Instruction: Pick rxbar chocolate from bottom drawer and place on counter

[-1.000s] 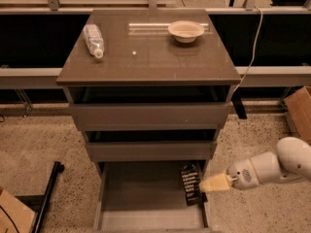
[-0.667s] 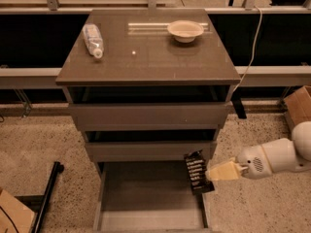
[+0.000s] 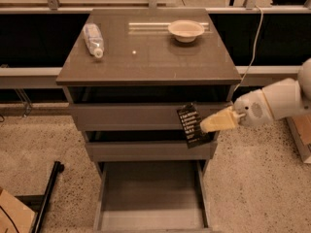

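My gripper (image 3: pixel 210 126) reaches in from the right and is shut on the rxbar chocolate (image 3: pixel 192 124), a flat black bar with pale lettering. I hold it in the air in front of the two upper drawer fronts, at the cabinet's right side, below the counter's (image 3: pixel 150 62) front edge. The bottom drawer (image 3: pixel 150 198) is pulled open below, its flat grey floor bare.
A clear plastic bottle (image 3: pixel 94 39) lies on the counter's left. A pale bowl (image 3: pixel 185 30) stands at its back right. A black stand leg (image 3: pixel 46 198) lies on the speckled floor at left. A cardboard box corner (image 3: pixel 12 215) is at bottom left.
My gripper has lifted the rxbar chocolate out of the bottom drawer, up to the height of the upper drawer fronts. The drawer floor is now bare.
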Available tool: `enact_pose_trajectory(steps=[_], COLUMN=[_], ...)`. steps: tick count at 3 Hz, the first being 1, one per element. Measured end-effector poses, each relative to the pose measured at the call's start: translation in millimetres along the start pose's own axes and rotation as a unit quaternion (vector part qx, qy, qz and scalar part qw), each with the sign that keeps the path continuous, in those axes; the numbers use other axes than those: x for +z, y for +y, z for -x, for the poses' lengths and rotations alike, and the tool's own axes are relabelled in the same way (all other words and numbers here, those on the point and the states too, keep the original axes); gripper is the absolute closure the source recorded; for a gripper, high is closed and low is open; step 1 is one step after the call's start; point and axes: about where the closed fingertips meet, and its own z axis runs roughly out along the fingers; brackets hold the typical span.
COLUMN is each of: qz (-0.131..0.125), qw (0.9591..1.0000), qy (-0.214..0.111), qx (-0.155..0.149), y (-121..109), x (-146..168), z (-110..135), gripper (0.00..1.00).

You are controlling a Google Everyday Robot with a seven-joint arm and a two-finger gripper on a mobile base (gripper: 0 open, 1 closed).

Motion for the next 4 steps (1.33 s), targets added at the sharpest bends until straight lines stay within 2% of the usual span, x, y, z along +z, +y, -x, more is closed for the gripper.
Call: enact_pose_trajectory(steps=[1,2,3,4], qz=[0.006,0.032,0.061,0.052], qw=[0.9996,0.9982,0.9944,0.9929], qy=[0.0,-0.007,-0.047,-0.067], qx=[-0.029,-0.049,-0.073,-0.083], y=[-0.8,-8.2,-30.5,-27.0], x=[4.5,30.7,71.0,53.8], z=[69.2,139.9,217.2,232.0], gripper=[1.0,1.0,1.0,1.0])
